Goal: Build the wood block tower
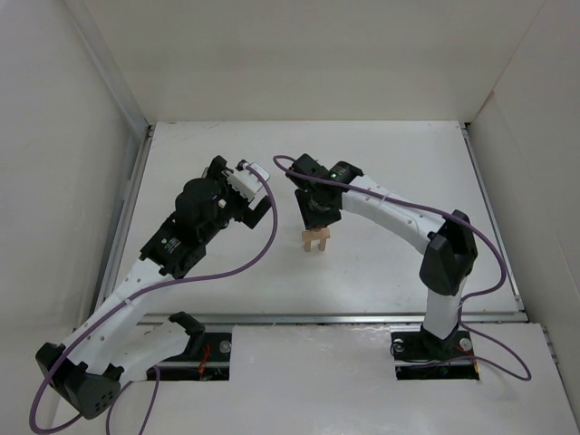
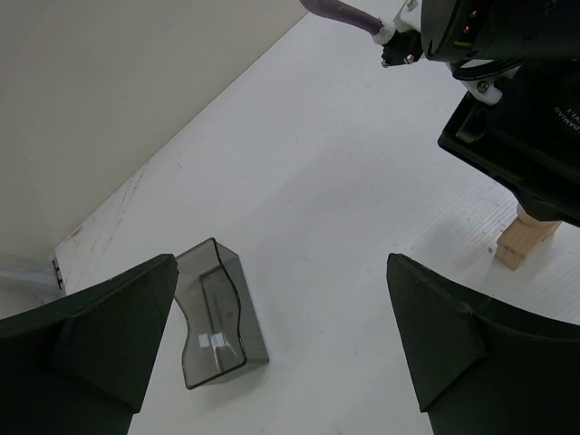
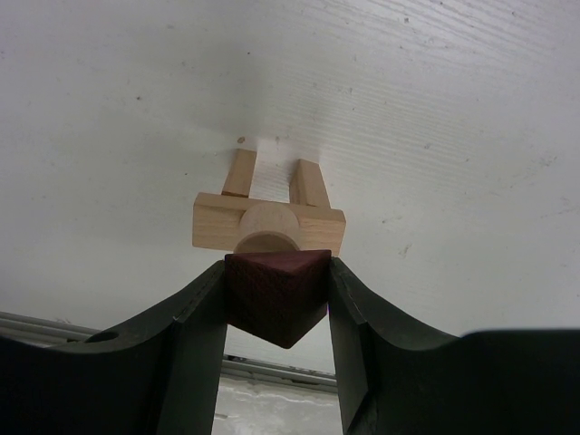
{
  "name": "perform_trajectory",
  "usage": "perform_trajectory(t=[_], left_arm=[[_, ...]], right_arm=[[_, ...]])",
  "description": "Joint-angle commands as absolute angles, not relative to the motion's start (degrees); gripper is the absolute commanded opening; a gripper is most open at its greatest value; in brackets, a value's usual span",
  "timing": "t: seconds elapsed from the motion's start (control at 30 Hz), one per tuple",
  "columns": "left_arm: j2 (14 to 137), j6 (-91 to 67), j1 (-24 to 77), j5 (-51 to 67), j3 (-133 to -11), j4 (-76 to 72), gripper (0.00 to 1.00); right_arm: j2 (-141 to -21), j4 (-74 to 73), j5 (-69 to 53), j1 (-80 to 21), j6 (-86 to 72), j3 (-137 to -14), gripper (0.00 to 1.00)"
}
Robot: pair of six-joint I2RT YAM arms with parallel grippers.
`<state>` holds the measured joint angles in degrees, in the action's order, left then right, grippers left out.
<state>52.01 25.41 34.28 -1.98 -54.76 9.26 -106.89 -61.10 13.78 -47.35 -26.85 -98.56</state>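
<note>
right gripper [image 3: 276, 272] clamped on dark red-brown block [image 3: 276, 304] directly over pale wood arch [image 3: 213, 227], left gripper [image 2: 285, 349] jaws wide apart beside arch, grey tray [image 2: 217, 317] well apart from arch

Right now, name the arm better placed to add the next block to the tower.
Right. The right claw grips the dark red-brown block above the pale arch; the left claw hangs open and empty near the grey tray.

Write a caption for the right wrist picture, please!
Right hand holds a dark red block over the pale wooden arch.
</note>
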Motion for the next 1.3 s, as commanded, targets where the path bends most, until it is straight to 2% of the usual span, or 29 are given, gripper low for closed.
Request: perform_trajectory(t=[0.0, 1.0, 1.27], left_arm=[[51.68, 25.31, 34.01, -1.58, -54.32, 6.25, 1.00], [51.15, 26.37, 33.49, -2.63, -53.79, 5.10, 1.00], [51.15, 26.89, 33.49, -2.64, -53.26, 5.10, 1.00]], right_arm=[[-107.48, -61.08, 15.12, -47.90, -27.51, -98.88, 0.36], [-108.54, -61.08, 15.64, -47.90, -28.56, -98.88, 0.39], [-108.54, -61.08, 16.69, -48.43, -29.09, -99.40, 0.46]])
